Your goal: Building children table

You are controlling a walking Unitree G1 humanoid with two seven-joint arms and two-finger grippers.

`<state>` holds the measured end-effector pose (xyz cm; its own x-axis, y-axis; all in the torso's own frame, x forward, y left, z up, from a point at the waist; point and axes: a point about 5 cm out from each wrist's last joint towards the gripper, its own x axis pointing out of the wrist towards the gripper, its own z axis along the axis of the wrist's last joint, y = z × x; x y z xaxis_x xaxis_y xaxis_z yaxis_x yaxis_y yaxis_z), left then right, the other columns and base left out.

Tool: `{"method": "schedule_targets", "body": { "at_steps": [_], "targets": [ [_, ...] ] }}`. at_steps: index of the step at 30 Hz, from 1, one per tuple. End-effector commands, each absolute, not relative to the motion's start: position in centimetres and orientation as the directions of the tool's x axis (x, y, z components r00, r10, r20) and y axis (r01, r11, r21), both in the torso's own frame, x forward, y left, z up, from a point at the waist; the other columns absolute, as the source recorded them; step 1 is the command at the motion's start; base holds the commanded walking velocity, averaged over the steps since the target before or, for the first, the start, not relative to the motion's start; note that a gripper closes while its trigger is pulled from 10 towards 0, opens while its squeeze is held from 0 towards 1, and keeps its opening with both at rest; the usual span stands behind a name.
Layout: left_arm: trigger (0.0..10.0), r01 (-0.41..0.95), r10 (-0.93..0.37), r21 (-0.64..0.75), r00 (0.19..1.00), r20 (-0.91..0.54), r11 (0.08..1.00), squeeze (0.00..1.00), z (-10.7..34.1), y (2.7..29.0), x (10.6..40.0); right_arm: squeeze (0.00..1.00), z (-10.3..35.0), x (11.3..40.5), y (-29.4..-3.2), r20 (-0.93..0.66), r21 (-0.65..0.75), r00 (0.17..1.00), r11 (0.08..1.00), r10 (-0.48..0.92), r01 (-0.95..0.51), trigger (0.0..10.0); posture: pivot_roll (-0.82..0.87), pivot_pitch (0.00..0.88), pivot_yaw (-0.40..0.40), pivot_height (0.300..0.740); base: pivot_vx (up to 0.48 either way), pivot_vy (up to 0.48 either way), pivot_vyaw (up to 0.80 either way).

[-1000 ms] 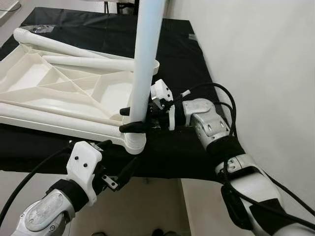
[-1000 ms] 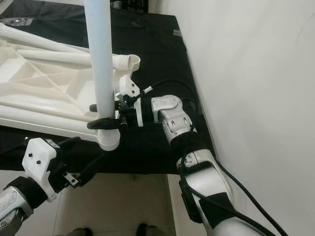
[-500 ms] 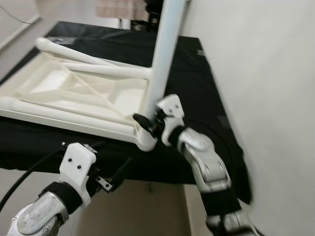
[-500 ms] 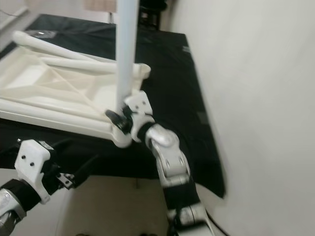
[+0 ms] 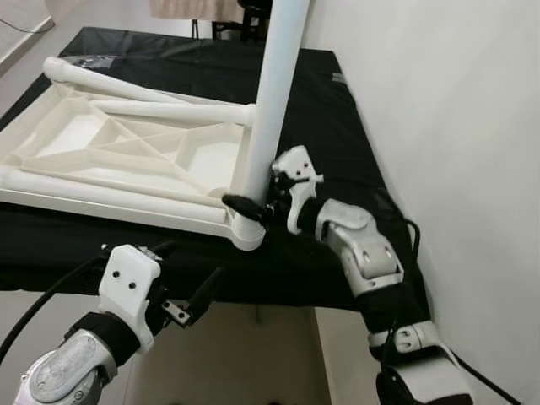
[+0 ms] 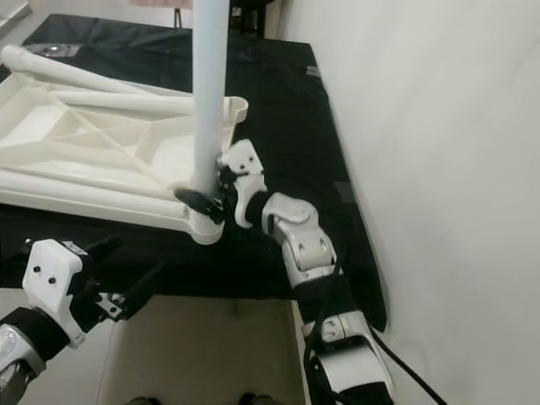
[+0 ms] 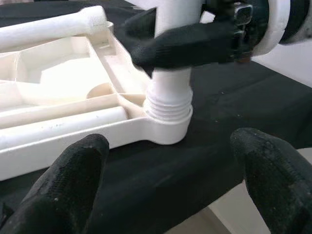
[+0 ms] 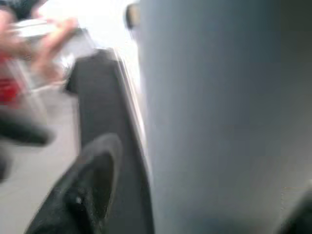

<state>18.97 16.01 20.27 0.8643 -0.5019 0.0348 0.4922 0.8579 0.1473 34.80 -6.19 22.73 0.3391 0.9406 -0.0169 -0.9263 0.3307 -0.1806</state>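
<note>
The white children's table top [image 5: 101, 198] lies upside down on a black-covered table. A white leg [image 5: 274, 84] stands nearly upright in the socket [image 7: 168, 124] of its near right corner, with the threaded end [image 7: 168, 100] showing just above the socket. My right gripper [image 5: 253, 205] is open around the leg just above the threads, and its fingers [image 7: 195, 46] are on either side of the tube. My left gripper [image 7: 170, 161] is open, holds nothing, and hangs at the table's front edge facing that corner. Three loose legs [image 5: 169, 110] lie across the table top.
The black cloth [image 5: 337, 126] covers the work table up to the white wall [image 5: 456, 126] on the right. The front edge of the table runs behind my left gripper, with tan floor [image 5: 253, 354] beneath it. A blurred figure shows in the right wrist view.
The camera has shifted. My right wrist has turned about the leg's base while open around it, and the forearm now comes in from lower down. The left gripper has barely moved.
</note>
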Motion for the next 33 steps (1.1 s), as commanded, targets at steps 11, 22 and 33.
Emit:
{"method": "schedule_targets", "body": {
  "at_steps": [11,22,33],
  "targets": [
    [10.0,0.512,-0.519,0.139,0.855,0.021,0.848,0.00,19.9,15.6,18.7,0.00,24.2,35.3,-5.4,-0.116,-0.215,0.004,-0.021,0.993,-0.976,0.0,0.21,0.202,-0.172,0.740,0.000,0.000,0.00],
    [10.0,0.520,-0.527,0.132,0.850,0.019,0.844,0.00,19.9,15.5,18.5,0.00,21.1,36.9,-6.7,-0.100,-0.167,0.419,0.400,0.903,-0.901,0.0,0.17,0.221,-0.177,0.740,0.000,0.000,0.00],
    [10.0,0.533,-0.540,0.131,0.841,0.021,0.836,0.00,20.0,15.4,18.6,0.00,16.2,32.9,-6.9,-0.161,-0.067,0.814,0.816,0.559,-0.574,0.0,0.15,0.228,-0.153,0.740,0.000,0.000,0.00]
  ]
}}
